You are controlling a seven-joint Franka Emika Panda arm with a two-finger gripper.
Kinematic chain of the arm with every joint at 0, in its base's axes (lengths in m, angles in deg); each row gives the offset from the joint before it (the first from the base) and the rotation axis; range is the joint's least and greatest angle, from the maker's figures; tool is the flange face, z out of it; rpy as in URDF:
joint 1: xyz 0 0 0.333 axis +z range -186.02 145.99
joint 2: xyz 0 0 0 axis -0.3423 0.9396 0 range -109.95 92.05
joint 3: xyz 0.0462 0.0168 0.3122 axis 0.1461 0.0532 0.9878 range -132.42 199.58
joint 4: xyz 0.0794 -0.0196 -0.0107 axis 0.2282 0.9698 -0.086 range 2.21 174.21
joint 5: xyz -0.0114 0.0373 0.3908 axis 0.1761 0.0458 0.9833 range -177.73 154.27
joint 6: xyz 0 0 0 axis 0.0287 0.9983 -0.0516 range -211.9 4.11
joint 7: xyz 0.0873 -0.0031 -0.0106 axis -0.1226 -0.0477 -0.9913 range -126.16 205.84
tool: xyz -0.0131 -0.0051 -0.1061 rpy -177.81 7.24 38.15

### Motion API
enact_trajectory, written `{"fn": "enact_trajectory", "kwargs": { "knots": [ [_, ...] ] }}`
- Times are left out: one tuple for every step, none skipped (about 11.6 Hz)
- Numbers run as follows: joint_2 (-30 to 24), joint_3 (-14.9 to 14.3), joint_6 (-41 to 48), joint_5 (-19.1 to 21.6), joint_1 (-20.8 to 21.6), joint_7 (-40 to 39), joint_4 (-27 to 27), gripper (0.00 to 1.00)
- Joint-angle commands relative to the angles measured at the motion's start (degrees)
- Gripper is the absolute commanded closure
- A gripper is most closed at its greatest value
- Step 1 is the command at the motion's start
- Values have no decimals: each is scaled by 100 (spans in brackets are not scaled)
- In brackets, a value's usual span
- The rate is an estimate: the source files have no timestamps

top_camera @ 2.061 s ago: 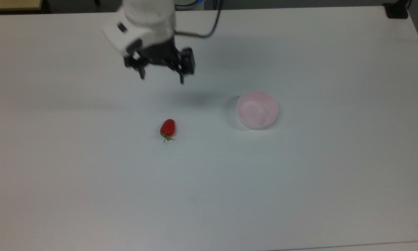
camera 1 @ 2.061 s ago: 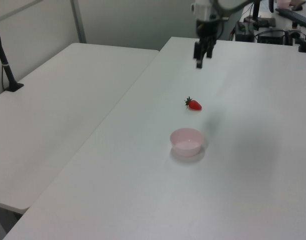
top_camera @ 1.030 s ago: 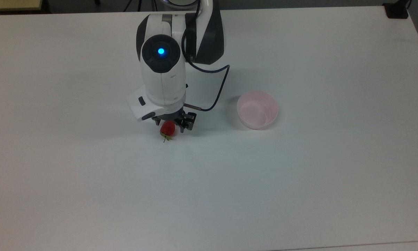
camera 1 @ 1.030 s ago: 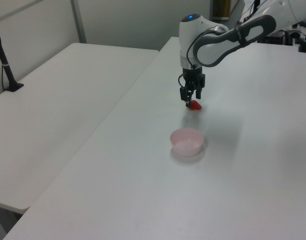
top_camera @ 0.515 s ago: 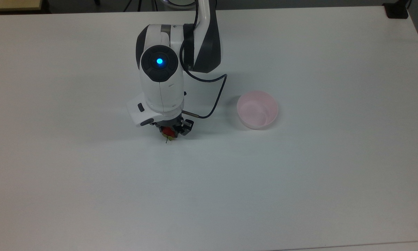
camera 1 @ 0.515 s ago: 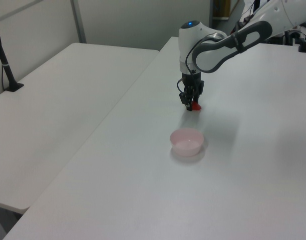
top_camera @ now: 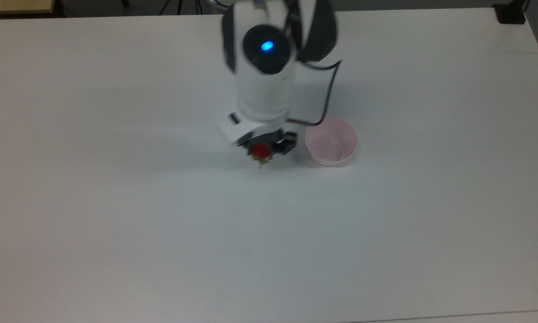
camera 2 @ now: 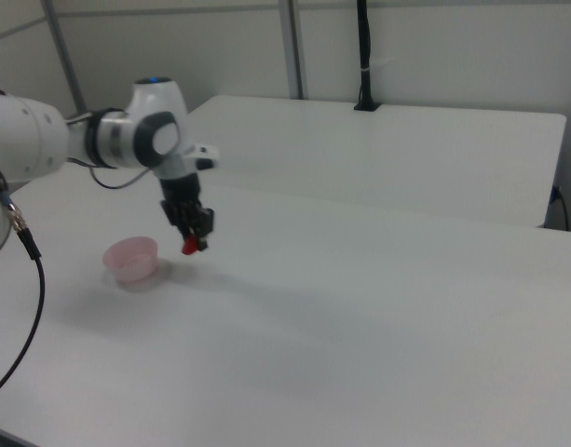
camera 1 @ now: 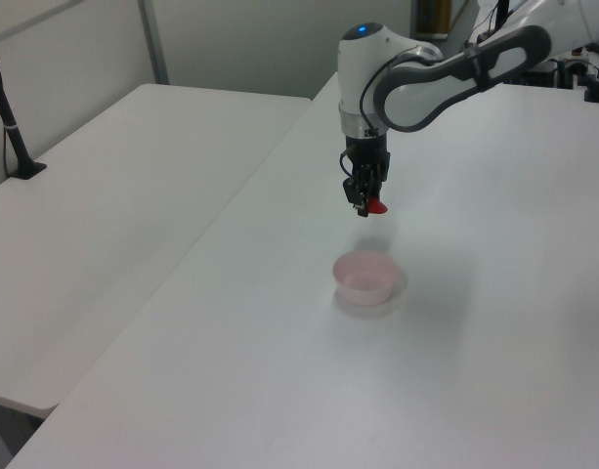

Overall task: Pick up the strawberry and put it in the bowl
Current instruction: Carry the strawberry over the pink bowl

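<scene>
The strawberry (top_camera: 260, 151) is pinched in the gripper (top_camera: 265, 150), carried clear of the white bench (top_camera: 116, 224). In the top view it sits just below frame centre-top, partly covered by the wrist housing; only the red lower half and a bit of green cap and stem are seen. The arm is motion-blurred in the top view, so finger outlines are hard to make out there.

In the left view the strawberry (camera 1: 375, 206) is seen as a small red spot at the tip of the gripper (camera 1: 365, 202), upper centre of the frame, raised above the bench (camera 1: 279, 391). In the right view the strawberry (camera 2: 188, 246) hangs under the gripper (camera 2: 194, 233), left of centre; the cap cannot be resolved.

The bowl (top_camera: 331, 141) stands upright on the bench just to the top view's right of the gripper, apart from it. A black cable (top_camera: 329, 94) crosses in front of the bowl's upper-left rim. In the left view the bowl (camera 1: 366, 277) lies below the strawberry; in the right view the bowl (camera 2: 130, 257) is at the strawberry's left, pale and low-contrast against the bench.

The arm is cut off by the frame edge in all three views.
</scene>
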State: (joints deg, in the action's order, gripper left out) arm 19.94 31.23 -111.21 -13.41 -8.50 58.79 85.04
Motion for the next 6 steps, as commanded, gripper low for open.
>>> {"fn": "enact_trajectory", "kwargs": {
  "knots": [
    [-393, -55, 252, -113, 884, 660, 212, 76],
    [-367, -55, 243, -113, 1105, 863, 221, 75],
    [-297, -55, 191, -113, 1307, 1013, 221, 73],
    [-253, -55, 164, -130, 1387, 1119, 221, 71],
    [-174, -55, 95, -218, 1440, 1225, 212, 60],
    [-138, -55, 7, -245, 1450, 1356, 212, 4]
  ]
}}
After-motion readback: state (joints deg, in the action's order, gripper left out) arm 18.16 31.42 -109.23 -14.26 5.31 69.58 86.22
